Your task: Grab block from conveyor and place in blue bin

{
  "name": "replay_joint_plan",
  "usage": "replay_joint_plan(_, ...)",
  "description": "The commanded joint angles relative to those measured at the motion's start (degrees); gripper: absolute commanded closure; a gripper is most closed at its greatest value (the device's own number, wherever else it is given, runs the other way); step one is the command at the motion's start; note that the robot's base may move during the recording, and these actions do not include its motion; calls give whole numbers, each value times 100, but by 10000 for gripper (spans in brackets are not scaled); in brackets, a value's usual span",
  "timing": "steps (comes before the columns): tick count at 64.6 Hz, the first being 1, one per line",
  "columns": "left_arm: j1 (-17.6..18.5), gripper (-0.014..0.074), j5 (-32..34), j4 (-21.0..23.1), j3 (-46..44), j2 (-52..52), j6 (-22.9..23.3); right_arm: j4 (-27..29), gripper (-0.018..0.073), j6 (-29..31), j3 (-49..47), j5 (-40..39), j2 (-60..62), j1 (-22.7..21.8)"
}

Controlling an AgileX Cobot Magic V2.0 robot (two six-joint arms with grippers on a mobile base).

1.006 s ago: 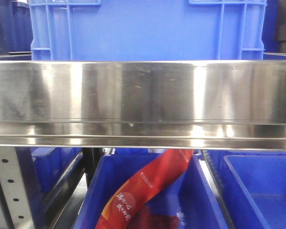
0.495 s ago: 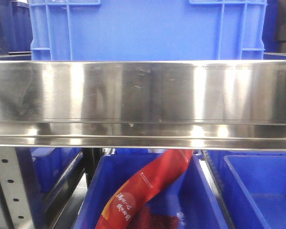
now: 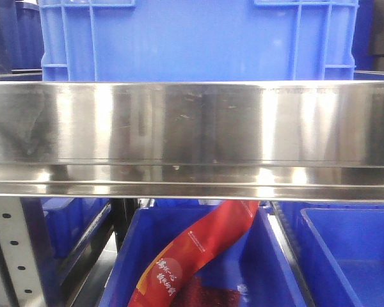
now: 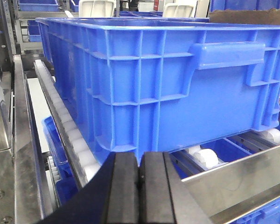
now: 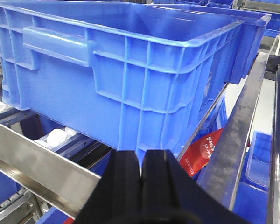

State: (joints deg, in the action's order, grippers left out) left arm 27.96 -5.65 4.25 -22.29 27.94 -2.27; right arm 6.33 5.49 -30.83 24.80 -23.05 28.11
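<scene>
Both fingers pressed together before ribbed blue bin.

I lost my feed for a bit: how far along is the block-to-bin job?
Nothing looks done yet. No block shows in any view. The left gripper and right gripper both have their fingers pressed together on nothing, facing the blue bin on its roller rack. Finding, grabbing and placing the block are all left.

blue bin cropped at top, red packet half hidden behind steel rail
</scene>
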Motion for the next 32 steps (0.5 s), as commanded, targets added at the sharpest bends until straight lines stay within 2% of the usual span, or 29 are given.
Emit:
replay_joint_plan(1,24,707,112,43,15,-40,38,-23,713,19,22,-171,32,-2)
replay_joint_plan(9,14,707,111,43,131,-178,38,-23,713,19,22,-171,32,-2)
replay_joint_plan(15,-206,707,111,43,299,-487,38,-23,713,19,22,-171,32,-2)
replay_joint_plan(32,-1446,707,111,43,1184,-1888,38,-23,713,19,22,-171,32,-2)
